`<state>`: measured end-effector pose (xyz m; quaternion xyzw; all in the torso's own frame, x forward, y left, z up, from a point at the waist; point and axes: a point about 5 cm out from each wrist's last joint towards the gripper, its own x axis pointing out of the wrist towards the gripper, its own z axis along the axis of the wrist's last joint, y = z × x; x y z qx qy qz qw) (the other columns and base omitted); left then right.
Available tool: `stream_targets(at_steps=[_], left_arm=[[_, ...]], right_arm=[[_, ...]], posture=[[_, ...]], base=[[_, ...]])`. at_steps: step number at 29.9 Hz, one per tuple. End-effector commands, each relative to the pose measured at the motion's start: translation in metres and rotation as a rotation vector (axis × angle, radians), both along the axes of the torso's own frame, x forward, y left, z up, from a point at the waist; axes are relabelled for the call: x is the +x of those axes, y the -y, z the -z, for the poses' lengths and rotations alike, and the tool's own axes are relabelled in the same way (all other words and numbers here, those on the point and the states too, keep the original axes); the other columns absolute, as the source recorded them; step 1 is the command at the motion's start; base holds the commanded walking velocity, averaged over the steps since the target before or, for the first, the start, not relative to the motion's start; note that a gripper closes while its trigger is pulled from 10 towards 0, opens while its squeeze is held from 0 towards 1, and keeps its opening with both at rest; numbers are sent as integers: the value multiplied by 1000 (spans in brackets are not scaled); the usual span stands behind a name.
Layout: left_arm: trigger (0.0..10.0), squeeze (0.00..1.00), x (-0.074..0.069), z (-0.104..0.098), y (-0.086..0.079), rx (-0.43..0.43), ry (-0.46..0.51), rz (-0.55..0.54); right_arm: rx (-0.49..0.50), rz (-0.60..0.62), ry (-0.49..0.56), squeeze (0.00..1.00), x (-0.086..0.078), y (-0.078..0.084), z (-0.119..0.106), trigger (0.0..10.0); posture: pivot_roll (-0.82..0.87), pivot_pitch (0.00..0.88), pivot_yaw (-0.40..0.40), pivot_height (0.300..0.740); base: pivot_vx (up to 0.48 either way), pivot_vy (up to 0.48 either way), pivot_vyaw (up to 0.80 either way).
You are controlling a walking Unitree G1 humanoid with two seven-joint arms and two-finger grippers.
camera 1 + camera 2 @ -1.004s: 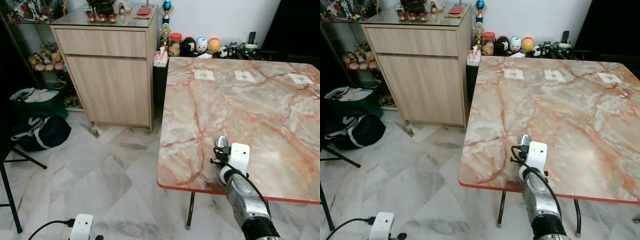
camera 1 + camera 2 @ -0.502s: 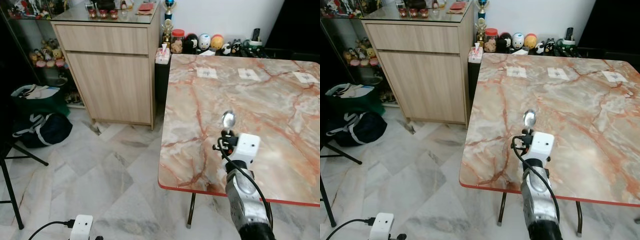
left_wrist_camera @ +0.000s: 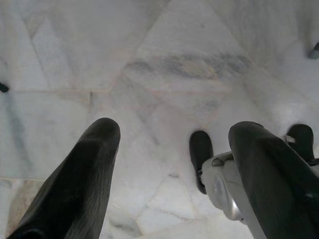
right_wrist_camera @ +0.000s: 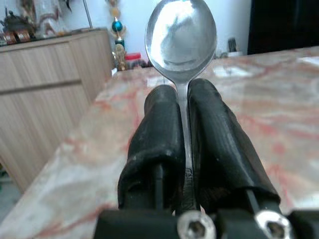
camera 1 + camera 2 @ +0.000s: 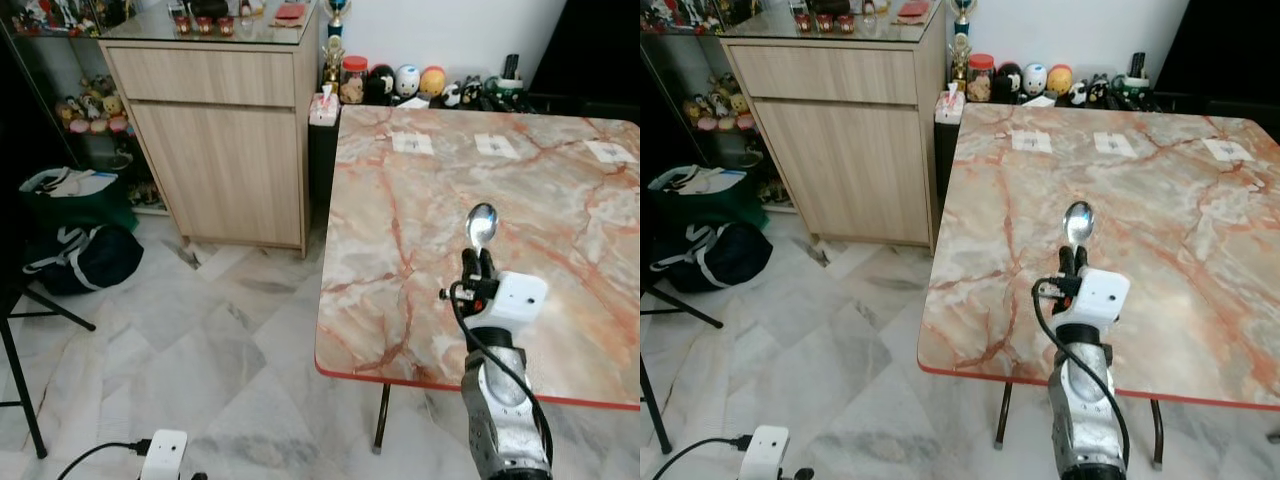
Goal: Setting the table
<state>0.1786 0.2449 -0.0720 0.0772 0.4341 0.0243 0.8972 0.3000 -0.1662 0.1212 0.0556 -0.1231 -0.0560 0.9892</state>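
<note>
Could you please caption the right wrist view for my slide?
Right gripper fingers shut on a spoon, bowl up, over the table.

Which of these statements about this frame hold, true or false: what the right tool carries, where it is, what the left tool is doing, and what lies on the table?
1. The right tool is shut on a spoon. True.
2. The spoon's bowl points down toward the floor. False: the bowl sticks out past the fingertips, up and away over the table.
3. The left tool holds a fork. False: its fingers are apart with nothing between them, above the marble floor.
4. Three white squares lie along the table's far side. True.
5. A plate sits at the table's near edge. False: no plate is there.
</note>
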Motion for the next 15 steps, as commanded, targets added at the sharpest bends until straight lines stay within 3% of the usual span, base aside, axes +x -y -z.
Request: stream_targets(at_steps=[1, 15], left_arm=[[10000, 0, -4, 3, 4, -5, -10, 10], [10000, 0, -4, 3, 4, -10, -9, 12]], right_arm=[[-42, 24, 80, 0, 0, 6, -17, 10000], [-33, 38, 90, 0, -3, 7, -18, 10000]], posture=[[106, 14, -43, 740], [104, 16, -42, 740]], base=[[0, -480, 0], [0, -480, 0]])
